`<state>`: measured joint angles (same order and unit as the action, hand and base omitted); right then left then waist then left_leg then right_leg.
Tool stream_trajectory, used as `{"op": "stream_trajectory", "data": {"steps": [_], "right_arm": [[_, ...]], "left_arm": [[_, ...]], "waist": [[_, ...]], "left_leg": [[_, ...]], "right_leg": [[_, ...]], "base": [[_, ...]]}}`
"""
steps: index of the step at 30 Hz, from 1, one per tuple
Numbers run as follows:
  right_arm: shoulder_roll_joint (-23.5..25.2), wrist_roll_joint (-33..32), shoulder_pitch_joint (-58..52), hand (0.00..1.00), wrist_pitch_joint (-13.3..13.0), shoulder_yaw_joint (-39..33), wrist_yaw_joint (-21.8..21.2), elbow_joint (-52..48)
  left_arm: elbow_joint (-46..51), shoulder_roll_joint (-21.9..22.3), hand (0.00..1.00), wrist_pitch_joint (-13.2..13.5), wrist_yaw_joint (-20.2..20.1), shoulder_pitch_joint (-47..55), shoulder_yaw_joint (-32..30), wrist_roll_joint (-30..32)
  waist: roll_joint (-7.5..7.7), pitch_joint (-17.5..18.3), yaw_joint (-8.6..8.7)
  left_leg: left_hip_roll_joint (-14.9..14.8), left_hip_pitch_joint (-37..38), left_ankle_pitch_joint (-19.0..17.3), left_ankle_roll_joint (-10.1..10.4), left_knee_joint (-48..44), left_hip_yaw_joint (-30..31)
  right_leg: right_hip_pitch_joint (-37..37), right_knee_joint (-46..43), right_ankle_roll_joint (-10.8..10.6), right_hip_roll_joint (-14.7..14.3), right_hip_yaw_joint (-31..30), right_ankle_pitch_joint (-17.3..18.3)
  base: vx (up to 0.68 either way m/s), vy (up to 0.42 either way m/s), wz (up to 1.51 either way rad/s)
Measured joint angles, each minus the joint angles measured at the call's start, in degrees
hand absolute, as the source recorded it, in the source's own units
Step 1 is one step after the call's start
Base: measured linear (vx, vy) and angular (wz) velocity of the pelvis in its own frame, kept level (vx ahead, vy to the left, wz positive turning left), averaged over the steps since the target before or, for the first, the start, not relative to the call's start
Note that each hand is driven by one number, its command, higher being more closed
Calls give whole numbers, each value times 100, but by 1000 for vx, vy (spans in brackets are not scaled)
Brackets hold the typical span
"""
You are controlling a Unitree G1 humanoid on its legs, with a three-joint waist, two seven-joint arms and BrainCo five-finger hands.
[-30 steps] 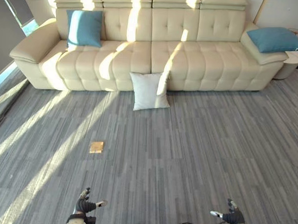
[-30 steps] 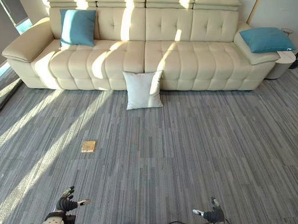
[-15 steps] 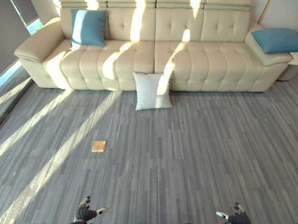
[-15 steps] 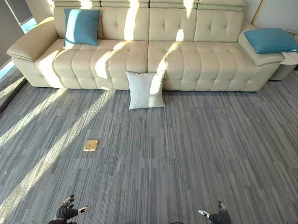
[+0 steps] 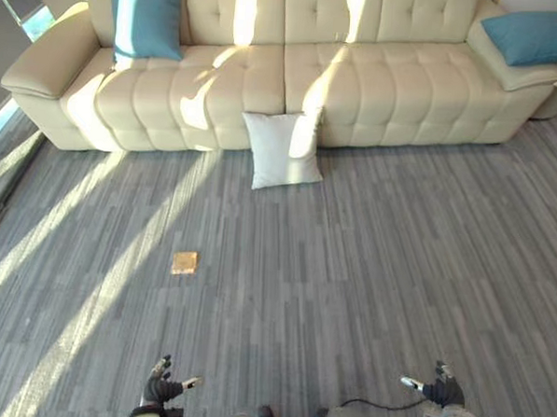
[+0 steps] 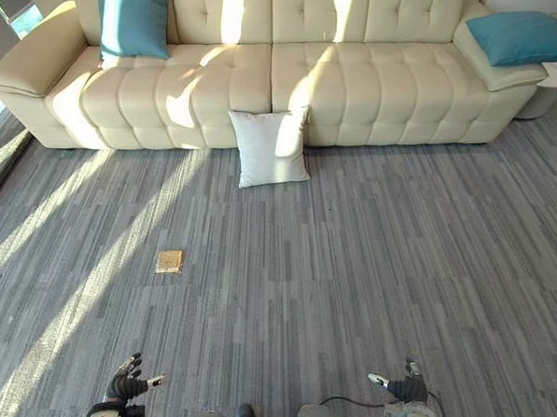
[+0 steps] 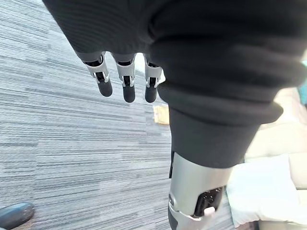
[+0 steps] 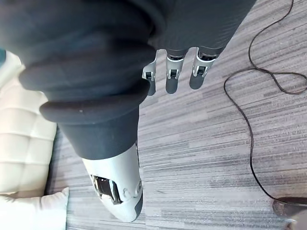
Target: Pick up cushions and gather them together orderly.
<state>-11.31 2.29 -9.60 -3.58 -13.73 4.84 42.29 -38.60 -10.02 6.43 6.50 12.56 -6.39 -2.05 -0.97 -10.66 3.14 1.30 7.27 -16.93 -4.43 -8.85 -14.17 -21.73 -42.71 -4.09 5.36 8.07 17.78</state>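
The cream sofa (image 5: 360, 82) stood along the far edge of the grey floor (image 5: 378, 260). 1 teal cushion (image 5: 146, 19) leaned upright at the sofa's left end, and a 2nd teal cushion (image 5: 535, 37) lay on its right armrest. The white cushion (image 5: 282, 150) stood on the floor against the sofa's front edge. Nearer the robot lay a small tan plate (image 5: 184, 262). The left hand (image 5: 162, 387) and right hand (image 5: 437, 390) hung low with fingers relaxed, holding nothing. The step in hand looked like the approach. Next would likely be closing on the white cushion and reaching down.
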Motion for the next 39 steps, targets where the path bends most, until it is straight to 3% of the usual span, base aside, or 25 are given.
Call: {"op": "stream_trajectory", "data": {"steps": [3, 5, 6, 8, 9, 10, 11, 12, 13, 17, 19, 21, 22, 23, 25, 26, 27, 28, 29, 31, 32, 34, 36, 37, 39], "right_arm": [[-61, 0, 68, 0, 0, 93, -1, -65], [-71, 0, 3, 0, -5, 92, 2, -101], [-111, 2, -108, 0, -6, 90, 2, -103], [-132, 3, 3, 0, -1, 57, 0, -124], [-132, 4, 59, 0, 1, 60, -4, -157], [-131, 4, 58, 0, 1, 79, -6, -188], [-139, 0, 56, 0, 1, 131, -4, -223], [-144, -4, 60, 0, -4, 156, -2, -248], [-82, -61, 75, 0, -30, 173, 24, -342], [66, -240, 62, 0, -34, 291, 46, -625], [104, -241, 96, 0, -33, 298, 44, -626], [67, -238, 83, 0, -50, 286, 50, -491], [74, -236, 83, 0, -37, 290, 56, -414], [186, -227, 69, 0, -27, 311, 58, -322], [198, -182, 22, 0, -27, 310, 55, -306], [202, -162, 64, 0, -28, 320, 54, -288], [208, -129, 111, 0, -28, 380, 45, -255], [210, -53, 139, 0, -28, 496, 40, -237], [208, -19, 136, 0, -28, 562, 38, -236], [198, 19, 183, 0, -37, 776, 18, -238], [196, 38, 240, 0, -38, 795, 7, -237], [161, 52, 298, 0, -38, 792, 7, -232], [117, 52, 257, 0, -35, 791, 7, -218], [109, 53, 55, 0, -37, 786, 11, -210], [-141, 56, 135, 0, 0, 765, 10, -50]], "left_arm": [[-6, -32, 0, 8, 7, -211, 12, -68], [-7, -44, 0, 13, 19, -315, 64, -83], [-15, -21, 0, 12, 15, -323, 155, -79], [-43, 61, 0, 26, -1, -408, 189, -77], [-48, 100, 0, 27, -3, -426, 250, -76], [-68, 128, 0, 27, -3, -423, 245, -76], [-131, 207, 0, 27, -10, -399, 227, -78], [-128, 236, 0, 29, -18, -360, 231, -78], [-137, 274, 0, 28, -24, -359, 228, -81], [-54, 305, 0, 29, -33, -331, 228, -81], [-48, 312, 0, 24, -33, -318, 227, -80], [-77, 344, 0, 20, -32, -137, 235, -80], [-120, 340, 0, 19, -23, -90, 224, -81], [-224, 297, 0, 0, -19, -52, 208, -80], [-256, 293, 0, 0, -27, -134, 159, -76], [-267, 314, 0, 1, -27, -138, 174, -76], [-313, 301, 0, -4, -21, -131, 178, -76], [-362, 252, 0, -44, -13, -146, 228, -77], [-361, 226, 0, -45, -6, -142, 250, -78], [-366, 145, 0, -40, 11, -193, 250, -85], [-372, 117, 0, -40, 13, -275, 250, -86], [-386, 98, 0, -37, 13, -344, 250, -85], [-466, 20, 0, -39, 14, -352, 243, -84], [-525, -48, 0, -43, 13, -240, 240, -81], [-797, 218, 0, -84, 5, -299, 235, -80]], "waist": [[-80, -224, 233], [-39, -271, 264], [-34, -255, 290], [-178, -290, 294], [-203, -305, 346], [-216, -317, 373], [-225, -362, 365], [-238, -380, 352], [-282, -408, 217], [-146, -458, -66], [-108, -462, -150], [-160, -411, -244], [-155, -393, -295], [40, -290, -317], [208, -228, -245], [276, -256, -234], [316, -278, -233], [318, -290, -150], [306, -294, -81], [229, -328, -71], [146, -350, -57], [51, -359, -9], [141, -313, 58], [328, -237, 81], [-31, -203, 66]], "left_leg": [[-160, 385, -78, 20, 186, 288], [-184, 647, -112, 230, 283, 447], [-263, 844, -239, 461, 268, 640], [-427, 855, -115, 819, -43, 777], [-432, 692, 315, 1310, -760, 757], [-464, 527, 577, 1367, -1287, 743], [-680, 69, 1361, 1493, -2695, 602], [-884, -229, 1588, 1485, -3467, 537], [-1332, -899, 1179, 930, -4970, 115], [-1670, -2199, 589, 469, -4775, -570], [-1454, -2579, 615, 511, -3315, -519], [-999, -2456, 1317, 1105, -625, 49], [-975, -2376, 1765, 992, -634, 159], [-756, -2340, 1643, 629, -842, 171], [-627, -2435, 1149, 444, -1287, 84], [-616, -2218, 892, 412, -1400, -118], [-576, -1933, 735, 381, -1387, -236], [-554, -1513, 553, 329, -1330, -324], [-542, -1308, 478, 302, -1282, -334], [-547, -608, 394, 334, -853, -457], [-607, -373, 395, 336, -684, -492], [-735, -146, 401, 345, -532, -497], [-787, 81, 398, 586, -491, -488], [-633, 337, 213, 981, -513, -413], [-919, 523, 237, 1233, -540, -290]], "right_leg": [[-485, 1278, 116, -182, 146, -439], [-624, 2354, 181, -273, 100, -1255], [-589, 2407, 399, -334, -22, -2129], [-744, 1518, 661, -269, 94, -1683], [-583, 1156, 687, -132, 211, -1276], [-372, 1179, 688, -114, 272, -1120], [198, 1455, 699, -123, 286, -932], [488, 1663, 700, -166, 309, -886], [1113, 2014, 774, -319, 274, -803], [2290, 2955, 678, -315, 93, -654], [2598, 3081, 539, -228, -55, -518], [2867, 3068, 268, -168, -391, -128], [2944, 3036, 205, -174, -508, -18], [2998, 2960, 169, 47, -733, 85], [2712, 2266, 103, 234, -988, 104], [2313, 1186, -296, 319, -1195, -5], [1943, 199, -1018, 416, -1291, -320], [1598, -858, -1154, 524, -1231, -386], [1463, -1201, -1037, 568, -1108, -337], [883, -1412, -426, 662, -549, -75], [591, -956, -168, 643, -187, 65], [223, 151, -34, 523, 131, 16], [147, 1646, 90, 334, 136, -723], [176, 2487, 393, 332, -99, -2422], [78, 1835, 482, 135, -25, -1914]], "base": [[468, -12, 55], [698, -108, 59], [804, -157, 45], [707, -180, 45], [649, -194, 44], [662, -210, 48], [523, -147, 30], [606, -137, 2], [573, -106, -17], [511, -29, -24], [473, 108, -41], [510, 214, -73], [503, 258, -89], [571, 256, -51], [554, 241, -33], [496, 229, -59], [582, 233, -59], [483, 152, -30], [550, 93, -21], [478, 23, -26], [430, -59, -11], [435, -107, 7], [469, -176, 26], [504, -195, 17], [504, -200, -16]]}}
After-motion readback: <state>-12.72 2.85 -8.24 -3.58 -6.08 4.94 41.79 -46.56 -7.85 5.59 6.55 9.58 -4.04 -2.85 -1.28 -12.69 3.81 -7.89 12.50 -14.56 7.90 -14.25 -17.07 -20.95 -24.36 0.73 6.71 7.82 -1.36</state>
